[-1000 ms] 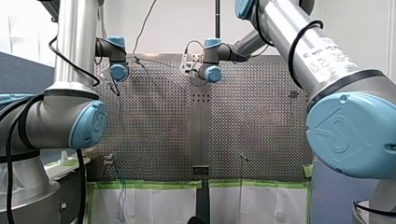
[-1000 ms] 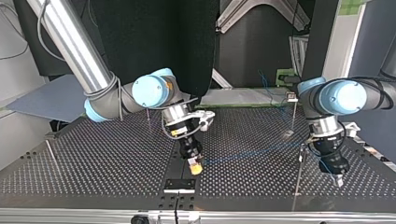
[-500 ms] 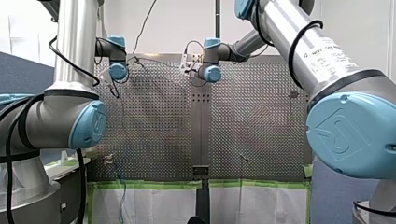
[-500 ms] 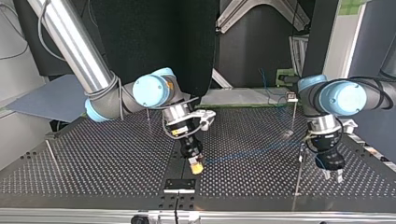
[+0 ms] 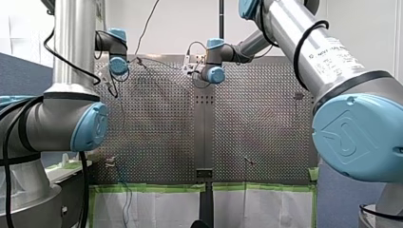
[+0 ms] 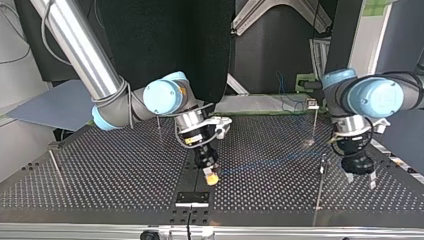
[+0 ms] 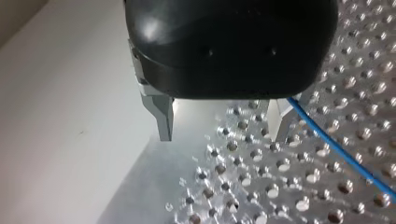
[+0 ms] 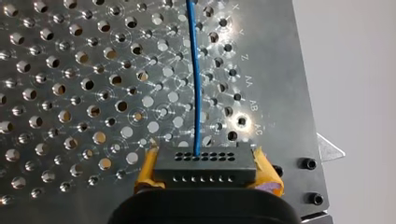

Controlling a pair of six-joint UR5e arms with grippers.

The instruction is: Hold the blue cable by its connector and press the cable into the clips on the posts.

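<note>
in the top view a thin post (image 6: 55,167) stands near the 9 o'clock edge of the perforated table (image 6: 100,190), and a shorter post (image 6: 159,127) rises toward 11 o'clock. close to the middle, a little toward 6 o'clock, my right gripper (image 6: 212,177) points down at the board. its yellow pads (image 8: 145,171) are clamped on the two short ends of the black connector (image 8: 205,167). the right wrist view shows the blue cable (image 8: 196,84) leaving the connector's face and running straight ahead of the gripper, low over the holes.

in the top view the cable heads off toward 3 o'clock and reaches a slender post (image 6: 320,182) at about 4 o'clock. whether it sits in anything there i cannot tell. behind that, near 2 o'clock, a tall post (image 6: 314,122) carries a small clip (image 6: 312,104) on top.

just on the 3 o'clock side of the slender post hangs my left gripper (image 6: 361,180), its metal fingers (image 7: 161,116) spread wide with nothing between them. in the left wrist view the cable passes just beside the outer face of one finger, outside the gap.
</note>
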